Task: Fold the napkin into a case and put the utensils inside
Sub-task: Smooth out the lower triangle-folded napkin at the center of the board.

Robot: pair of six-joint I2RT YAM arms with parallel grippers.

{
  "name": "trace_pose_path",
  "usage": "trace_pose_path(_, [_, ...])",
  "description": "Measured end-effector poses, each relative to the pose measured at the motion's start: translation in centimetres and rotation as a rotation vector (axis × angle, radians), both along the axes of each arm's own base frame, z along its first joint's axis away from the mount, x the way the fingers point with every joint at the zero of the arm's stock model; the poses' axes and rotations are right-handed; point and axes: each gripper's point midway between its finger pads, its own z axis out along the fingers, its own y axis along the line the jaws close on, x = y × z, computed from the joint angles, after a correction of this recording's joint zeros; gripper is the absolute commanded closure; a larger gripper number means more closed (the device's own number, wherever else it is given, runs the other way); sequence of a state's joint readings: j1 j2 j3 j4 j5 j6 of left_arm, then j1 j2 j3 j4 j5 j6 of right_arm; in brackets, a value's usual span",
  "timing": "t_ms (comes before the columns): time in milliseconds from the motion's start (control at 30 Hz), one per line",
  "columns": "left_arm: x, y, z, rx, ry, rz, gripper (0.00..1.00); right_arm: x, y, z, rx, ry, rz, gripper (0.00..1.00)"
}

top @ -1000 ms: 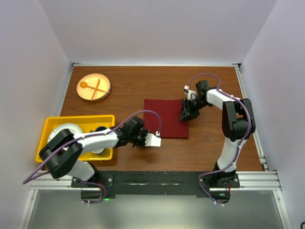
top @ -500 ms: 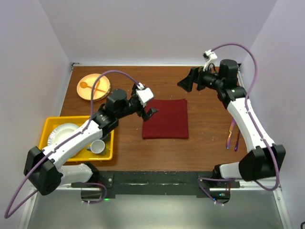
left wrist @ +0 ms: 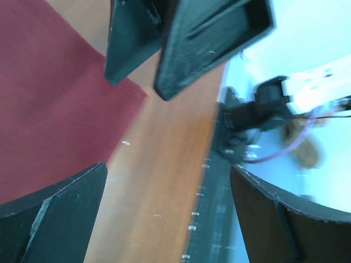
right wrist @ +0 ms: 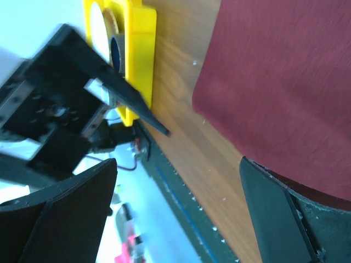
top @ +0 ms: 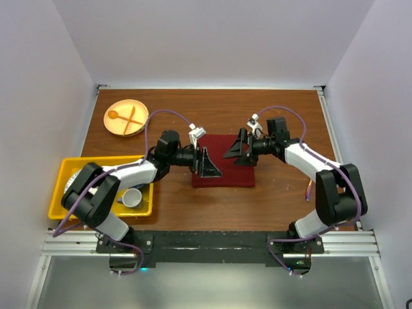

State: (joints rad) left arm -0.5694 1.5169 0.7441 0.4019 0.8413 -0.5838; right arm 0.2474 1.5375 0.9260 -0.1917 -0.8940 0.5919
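Maroon cloth napkin [top: 238, 175] lies flat at the centre of the brown wooden table [top: 283, 109], folded to a near-square with its edges parallel to the table edges. It is slightly wider left-to-right than front-to-back, so its long axis runs across the table. The napkin has not shifted in the last half second. In that time the left gripper [top: 209, 164] has moved from the far left corner of the napkin to a position over its left half. The right gripper [top: 238, 151], previously raised toward the far right of the table, has come in over the far right part of the napkin. The two grippers now face each other, close together. Both stand with jaws spread wide and nothing between them; the wrist views show cloth, bare wood, the table's dark edge and the floor beyond in the gaps. The slim purple utensils [top: 309, 190], fully exposed earlier, are now largely hidden behind the right arm. The yellow plastic bin [top: 64, 168] and the round tan plate [top: 138, 125] carrying the orange spoon and fork [top: 125, 116] remain at the left.
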Motion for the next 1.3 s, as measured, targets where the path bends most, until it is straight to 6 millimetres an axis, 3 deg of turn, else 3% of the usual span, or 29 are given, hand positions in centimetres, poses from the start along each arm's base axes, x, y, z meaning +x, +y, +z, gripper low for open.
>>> trace_pose_path(233, [-0.6,-0.6,-2.7,-0.080,0.253,-0.022,0.00,-1.5,0.7,-1.9,0.064,0.120,0.005,0.02])
trace_pose_path(467, [-1.2,-0.8,-5.6,-0.088,0.435,-0.016,0.00,-3.0,0.6,-6.2,0.065,0.274,0.012,0.02])
trace_pose_path(633, [-1.2,0.1,-9.3,-0.035,0.551,0.032,0.00,-3.8,-0.1,-9.3,0.055,0.332,0.061,0.02])
trace_pose_path(1100, [0.0,1.7,-9.6,-0.030,0.568,0.055,0.00,-3.0,-3.6,-9.3,0.130,0.256,0.142,0.02])
trace_pose_path(1300, [-0.4,1.9,-9.0,0.010,0.480,0.015,0.00,-3.1,-4.1,-7.9,0.058,0.293,0.127,0.02])
